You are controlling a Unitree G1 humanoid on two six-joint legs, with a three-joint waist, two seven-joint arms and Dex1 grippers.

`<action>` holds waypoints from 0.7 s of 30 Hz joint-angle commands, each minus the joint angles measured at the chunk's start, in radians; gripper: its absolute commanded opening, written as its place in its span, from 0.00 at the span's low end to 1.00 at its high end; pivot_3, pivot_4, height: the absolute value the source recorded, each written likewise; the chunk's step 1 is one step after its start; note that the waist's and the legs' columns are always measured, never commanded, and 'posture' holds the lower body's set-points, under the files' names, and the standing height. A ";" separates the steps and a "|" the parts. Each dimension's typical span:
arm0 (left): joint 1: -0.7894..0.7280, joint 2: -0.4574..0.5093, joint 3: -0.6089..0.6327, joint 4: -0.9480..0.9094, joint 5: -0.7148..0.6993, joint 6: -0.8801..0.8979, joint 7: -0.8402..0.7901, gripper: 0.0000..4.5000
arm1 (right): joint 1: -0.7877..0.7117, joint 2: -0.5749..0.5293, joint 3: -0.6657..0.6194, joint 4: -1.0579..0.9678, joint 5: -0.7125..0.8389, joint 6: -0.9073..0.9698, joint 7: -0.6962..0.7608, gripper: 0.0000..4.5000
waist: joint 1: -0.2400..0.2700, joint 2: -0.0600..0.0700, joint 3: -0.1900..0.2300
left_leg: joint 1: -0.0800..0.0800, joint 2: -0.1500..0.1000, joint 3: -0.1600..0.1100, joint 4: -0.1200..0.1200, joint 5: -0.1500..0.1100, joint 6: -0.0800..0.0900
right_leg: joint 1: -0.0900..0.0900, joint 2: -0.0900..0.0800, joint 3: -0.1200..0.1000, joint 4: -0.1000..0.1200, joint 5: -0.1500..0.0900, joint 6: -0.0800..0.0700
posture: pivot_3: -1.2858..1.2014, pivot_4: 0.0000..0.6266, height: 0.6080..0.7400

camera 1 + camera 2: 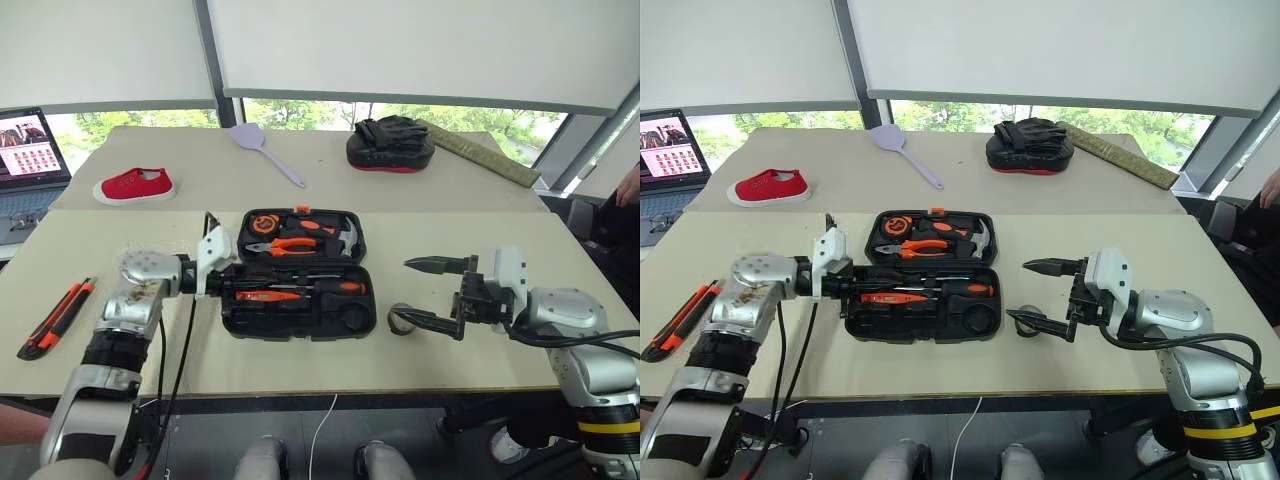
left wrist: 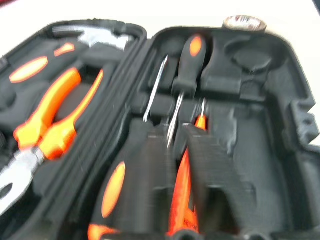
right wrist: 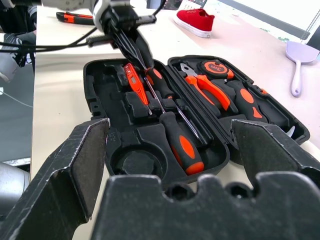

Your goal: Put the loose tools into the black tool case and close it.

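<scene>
Between the two grippers sits the black tool case (image 1: 295,270), lid flat open, long axis running left-right across the near table (image 1: 90,345). Left gripper (image 1: 852,284) is at the case's left end, over the near half, fingers together; its wrist view looks down on screwdriver handles and I can't tell whether it is pinching one or just closed above them. Screwdrivers (image 3: 172,127) lie in the near half along the case's length; at least one looks laid across its slot, not seated. Right gripper (image 1: 430,292) hangs just off the case's right end, jaws wide open, holding nothing. The small tape roll (image 1: 401,319) lies on the table just beside the case's right end, right by the lower right finger, so the right arm is clearly nearer. Its round slot in the case's near-right corner looks empty. An orange-and-black utility knife (image 1: 57,318) lies well off to the left, nearer the left arm.
</scene>
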 commanded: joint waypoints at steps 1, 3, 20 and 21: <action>0.011 -0.001 -0.009 0.020 0.026 -0.040 0.017 0.01 | -0.015 0.004 -0.022 -0.030 0.025 0.004 -0.010 1.00 | 0.000 0.000 0.000 | 0.000 0.000 0.000 0.000 0.000 0.000 | 0.000 0.000 0.000 0.000 0.000 0.000 | 0.52 0.24 1.00; 0.020 -0.001 -0.017 0.035 0.044 -0.054 0.026 0.01 | -0.013 0.006 -0.022 -0.032 0.025 0.006 -0.015 1.00 | 0.000 0.000 0.000 | 0.000 0.000 0.000 0.000 0.000 0.000 | 0.000 0.000 0.000 0.000 0.000 0.000 | 0.52 0.24 1.00; 0.173 0.050 0.159 -0.052 -0.100 -0.140 0.033 0.06 | -0.012 0.063 -0.033 -0.008 0.014 -0.051 -0.041 1.00 | -0.010 0.006 -0.004 | 0.006 0.001 0.001 0.000 0.000 0.000 | 0.003 0.000 0.002 0.001 0.000 -0.001 | 0.52 0.24 1.00; 0.218 0.072 0.211 -0.092 -0.146 -0.118 0.027 0.12 | -0.008 0.076 -0.036 0.002 0.005 -0.081 -0.041 1.00 | -0.012 0.005 -0.003 | 0.005 0.001 0.000 0.000 0.000 0.000 | 0.002 0.000 0.002 0.002 0.000 -0.001 | 0.52 0.24 1.00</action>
